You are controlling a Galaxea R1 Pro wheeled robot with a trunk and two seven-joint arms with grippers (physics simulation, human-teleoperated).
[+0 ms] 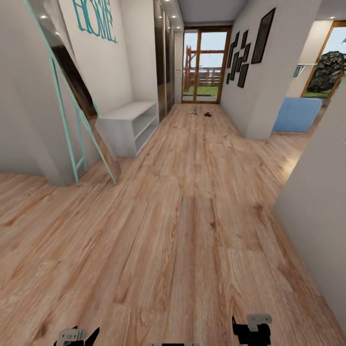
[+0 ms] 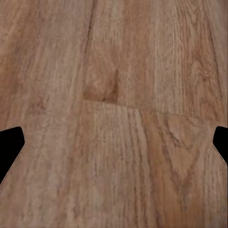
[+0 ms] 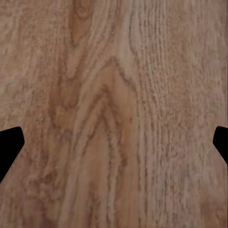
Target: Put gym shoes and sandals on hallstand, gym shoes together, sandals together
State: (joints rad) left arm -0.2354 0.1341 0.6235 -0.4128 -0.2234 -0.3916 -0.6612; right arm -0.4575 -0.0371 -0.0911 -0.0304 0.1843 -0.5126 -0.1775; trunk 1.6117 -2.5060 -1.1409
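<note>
Far ahead of both end effectors, at the end of the corridor floor (image 1: 192, 202) by the glass door (image 1: 205, 65), lie two small shapes: a greenish-pale one, likely a gym shoe (image 1: 192, 112), and a dark brown one, likely a sandal (image 1: 207, 114). They lie near each other, too small to tell more. The shoe rack (image 1: 129, 126) stands well ahead and to the left of the left end effector (image 1: 77, 335), against the left wall, beyond a leaning mirror with a teal frame (image 1: 72, 103). The right end effector (image 1: 251, 329) sits low at the near edge of the head view, over bare planks. In each wrist view the dark fingertips (image 2: 10, 145) (image 3: 10, 145) stand wide apart at the picture's edges, with wood grain alone between them; both end effectors are spread open and hold nothing.
</note>
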